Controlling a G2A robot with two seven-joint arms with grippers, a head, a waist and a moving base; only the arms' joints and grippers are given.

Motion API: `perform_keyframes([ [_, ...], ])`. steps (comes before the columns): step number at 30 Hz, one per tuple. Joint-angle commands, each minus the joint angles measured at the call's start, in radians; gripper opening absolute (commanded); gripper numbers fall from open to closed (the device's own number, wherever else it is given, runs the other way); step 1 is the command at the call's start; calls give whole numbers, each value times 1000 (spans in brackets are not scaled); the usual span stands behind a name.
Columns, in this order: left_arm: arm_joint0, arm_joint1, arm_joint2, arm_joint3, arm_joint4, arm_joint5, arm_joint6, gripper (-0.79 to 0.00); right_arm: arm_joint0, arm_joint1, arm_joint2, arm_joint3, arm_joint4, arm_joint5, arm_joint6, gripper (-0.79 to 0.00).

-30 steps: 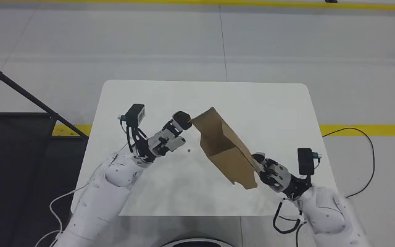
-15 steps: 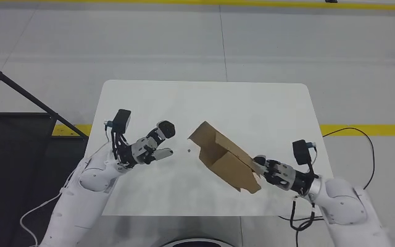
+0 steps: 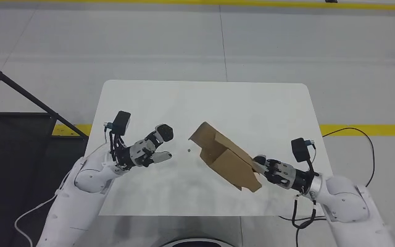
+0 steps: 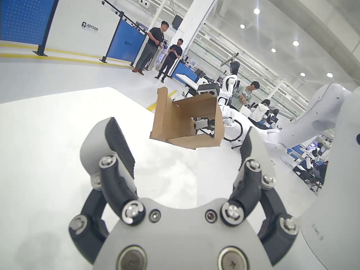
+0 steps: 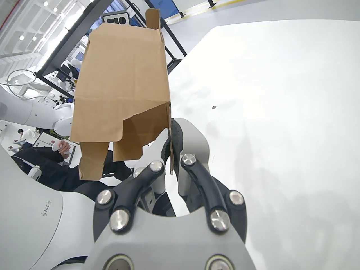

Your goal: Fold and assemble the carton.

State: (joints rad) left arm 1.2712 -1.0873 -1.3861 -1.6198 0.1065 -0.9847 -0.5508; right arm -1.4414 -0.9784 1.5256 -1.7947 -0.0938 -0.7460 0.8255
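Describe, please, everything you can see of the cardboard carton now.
The carton is plain brown corrugated cardboard, partly opened into a rectangular sleeve with both ends open and loose flaps unfolded. It sits tilted, diagonal over the white table; whether it rests on it I cannot tell. The right gripper is shut on one wall edge at its end. The open left gripper stands apart from it.

Bright even light from round ceiling lamps point(image 4: 256, 11); brown cardboard carton point(image 3: 225, 162) throws faint shadow on white table point(image 3: 259, 111); wrist-view edges bowed.
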Motion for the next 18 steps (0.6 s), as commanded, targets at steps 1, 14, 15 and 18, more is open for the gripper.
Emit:
perform_keyframes([
  [1,-14,1,13,1,6,2,-16,0,2,1,-10,0,0,15,0,-785],
  [14,-85,43,20,-39,5,-28,-232,0,49,25,-7,3,77,135,191,-785],
  [15,-88,48,19,-41,-4,-28,-254,0,53,27,-6,2,81,144,206,-785],
  [18,-95,67,40,-41,-47,-28,-257,0,68,33,-7,-3,98,167,266,-785],
])
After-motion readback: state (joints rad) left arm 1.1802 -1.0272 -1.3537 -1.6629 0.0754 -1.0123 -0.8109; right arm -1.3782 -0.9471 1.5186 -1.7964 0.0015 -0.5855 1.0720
